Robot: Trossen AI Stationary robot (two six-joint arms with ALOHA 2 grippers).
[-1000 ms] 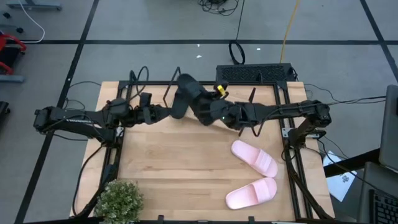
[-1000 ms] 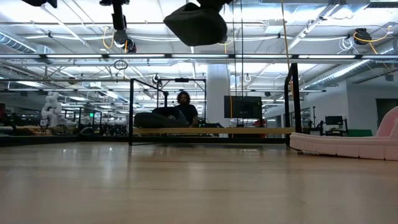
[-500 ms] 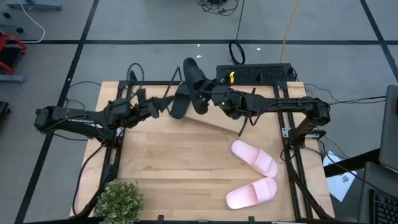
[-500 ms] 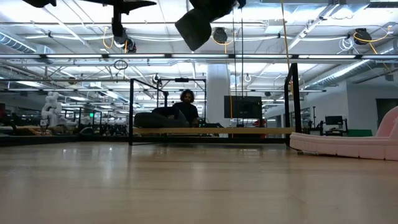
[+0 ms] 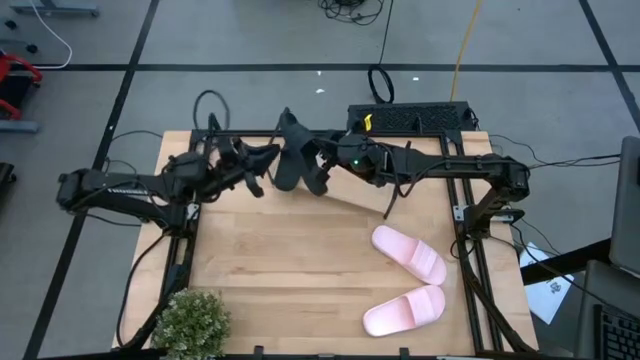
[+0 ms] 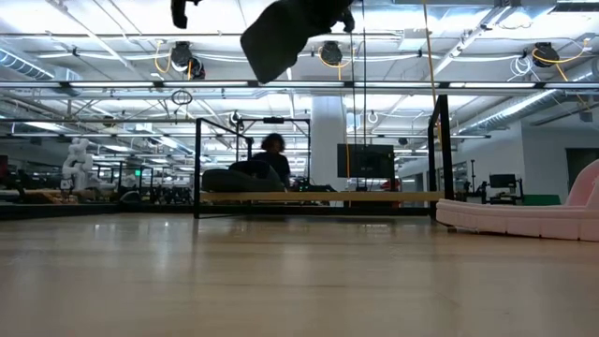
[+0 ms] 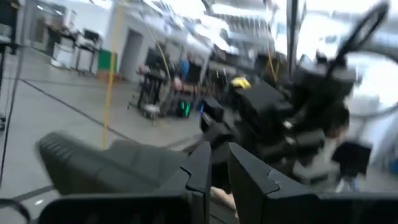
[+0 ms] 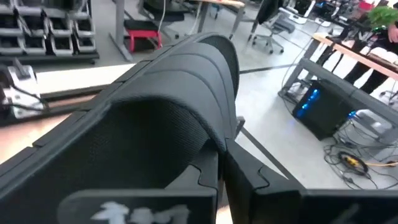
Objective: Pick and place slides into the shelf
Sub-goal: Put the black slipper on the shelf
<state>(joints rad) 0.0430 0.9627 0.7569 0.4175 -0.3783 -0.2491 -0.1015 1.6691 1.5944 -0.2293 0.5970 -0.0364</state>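
- Wooden table (image 5: 290, 260) in an open workshop; the shelf (image 5: 345, 195) lay at 12 o'clock.
- Right gripper (image 5: 322, 170) was clamped on 1 black slide (image 5: 288, 158), aloft above the shelf; a level, slow lowering seemed advisable.
- Left gripper (image 5: 262, 160) was near the same slide.
- Shelf held 1 dark slide (image 6: 234, 180); 2 pink slides (image 5: 408, 252) lay at 4 o'clock.

The dull black ribbed rubbery slide (image 8: 180, 81) is looking matt at the frame's centre. The two pale pink smooth slides (image 5: 409, 253) are lying on the light, grainy wooden tabletop (image 5: 280, 250), lower right.
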